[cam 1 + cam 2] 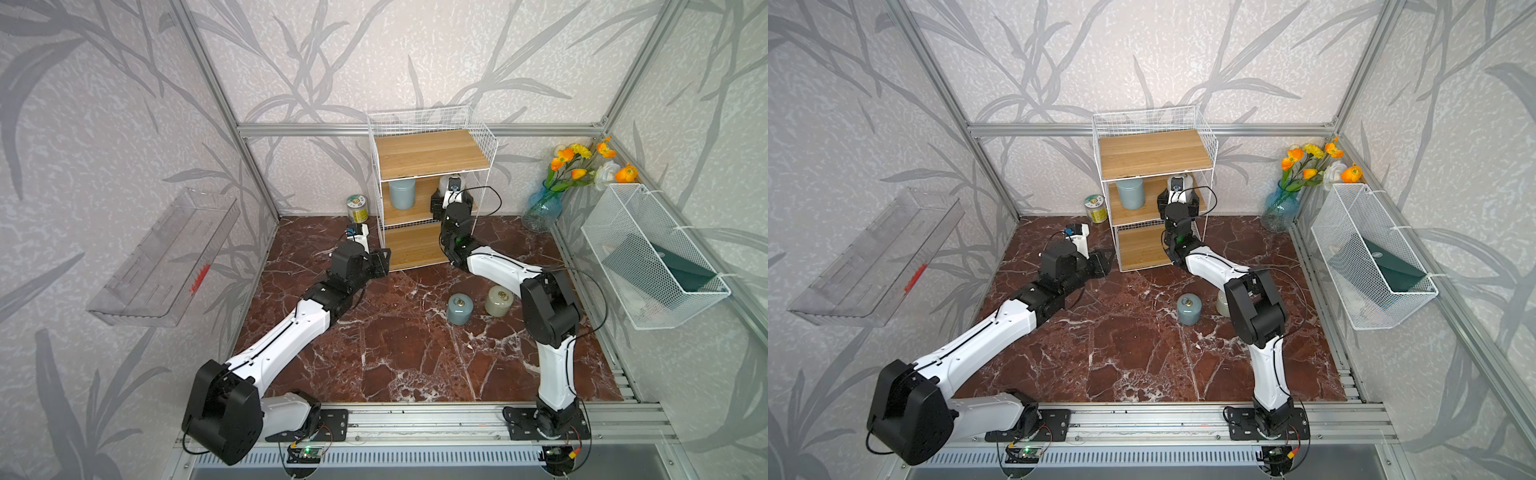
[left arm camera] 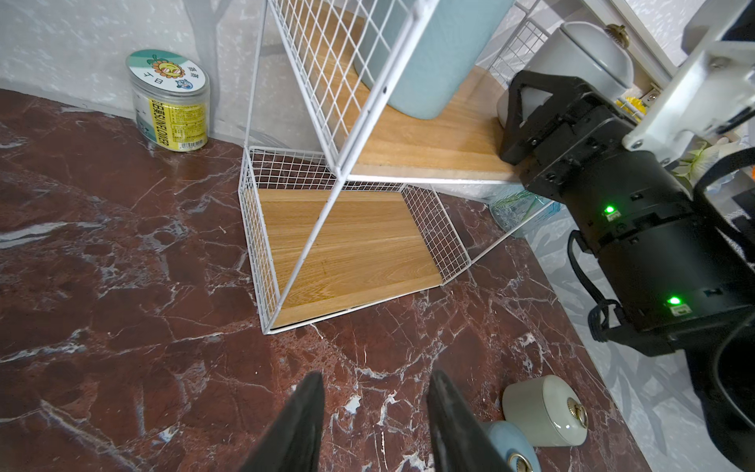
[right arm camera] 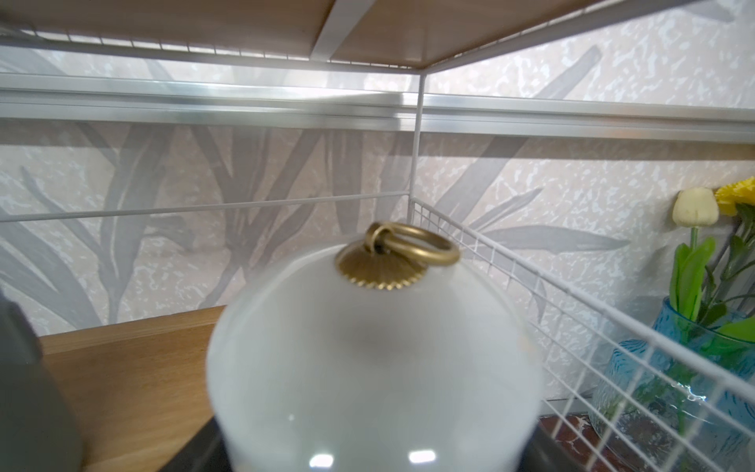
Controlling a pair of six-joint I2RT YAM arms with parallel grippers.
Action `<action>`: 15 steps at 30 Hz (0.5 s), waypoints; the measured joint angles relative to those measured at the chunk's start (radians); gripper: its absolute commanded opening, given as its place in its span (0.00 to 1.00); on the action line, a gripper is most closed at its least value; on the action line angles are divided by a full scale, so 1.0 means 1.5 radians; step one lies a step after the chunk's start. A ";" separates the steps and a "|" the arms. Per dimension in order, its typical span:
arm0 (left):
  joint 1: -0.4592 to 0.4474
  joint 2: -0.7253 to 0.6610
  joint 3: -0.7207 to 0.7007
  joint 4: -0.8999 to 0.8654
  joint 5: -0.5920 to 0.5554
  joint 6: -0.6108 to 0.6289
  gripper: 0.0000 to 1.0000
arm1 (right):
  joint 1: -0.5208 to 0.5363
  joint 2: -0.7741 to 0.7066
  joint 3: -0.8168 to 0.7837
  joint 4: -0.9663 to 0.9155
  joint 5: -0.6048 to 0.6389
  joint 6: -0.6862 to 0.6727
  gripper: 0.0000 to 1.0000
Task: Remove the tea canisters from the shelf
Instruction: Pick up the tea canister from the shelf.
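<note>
right gripper (image 1: 451, 196) deep in the middle level of the white wire-frame shelf with light wooden boards (image 1: 428, 151), straddling the body of the white matte canister with a rounded lid and brass ring pull (image 3: 367, 359). can't tell whether actually clamped or just parked either side. left gripper (image 2: 376, 378) hanging partly open over the red marble tabletop (image 2: 122, 245), holding nothing. already down on the marble, near each other: a blue-grey matte canister (image 1: 460, 309) and a beige matte canister (image 1: 500, 301). still on that board, well apart: a second blue-grey canister (image 1: 402, 194).

worries from here: pulling back on a loose, low pinch and tipping the jar off the front edge. lifting too high and knocking the lid into the board above. swinging wide and snagging the mesh side just beside it.

hard to make out: gripping faces hidden in every view. wrist camera (image 1: 454, 182) blocking most of the white jar in both top views. jar base cut off and blurry up close.
</note>
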 measured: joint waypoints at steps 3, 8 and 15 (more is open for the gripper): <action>0.000 0.000 -0.003 0.002 0.002 -0.003 0.43 | 0.005 -0.019 -0.031 0.011 0.000 -0.001 0.47; 0.000 0.000 -0.009 0.004 0.003 -0.008 0.43 | 0.017 -0.049 -0.079 0.029 -0.001 -0.016 0.47; 0.000 0.000 -0.011 0.004 0.007 -0.012 0.43 | 0.033 -0.074 -0.120 0.053 -0.007 -0.032 0.48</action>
